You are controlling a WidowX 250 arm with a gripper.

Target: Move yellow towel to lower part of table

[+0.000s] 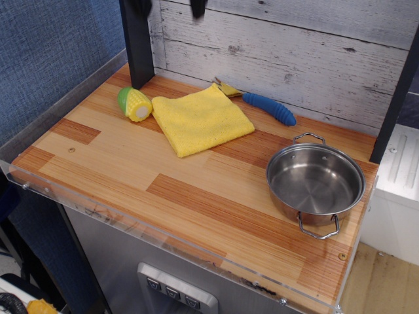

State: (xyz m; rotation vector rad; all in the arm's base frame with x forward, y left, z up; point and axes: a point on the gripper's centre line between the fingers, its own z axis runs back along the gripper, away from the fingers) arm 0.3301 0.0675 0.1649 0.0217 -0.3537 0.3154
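Single view, looking down at an angle. The surface point(131, 170) is a plank top of light and reddish-brown strips with a clear rim along its near and left edges, set against a whitewashed board wall.

The yellow towel point(201, 120) lies flat and folded in the upper part of the surface, near the back wall. One corner points toward the back, another toward the front. A toy corn cob point(135, 104), yellow with a green end, lies just beside the towel's left corner; whether the two touch cannot be told. A blue-handled tool point(269, 108) lies behind the towel's right side, parallel to the wall. Its yellowish head sits at the towel's back corner.

A steel pot point(315, 182) stands upright at the right side of the surface, well apart from the towel. It has two wire loop handles, one toward the back and one toward the front. Its interior shows bare metal only.

The end effector point(168, 6) appears only as two dark tips at the top edge of the frame, above the back left area. The tips stand apart with a gap between them, clear of the towel and holding nothing.
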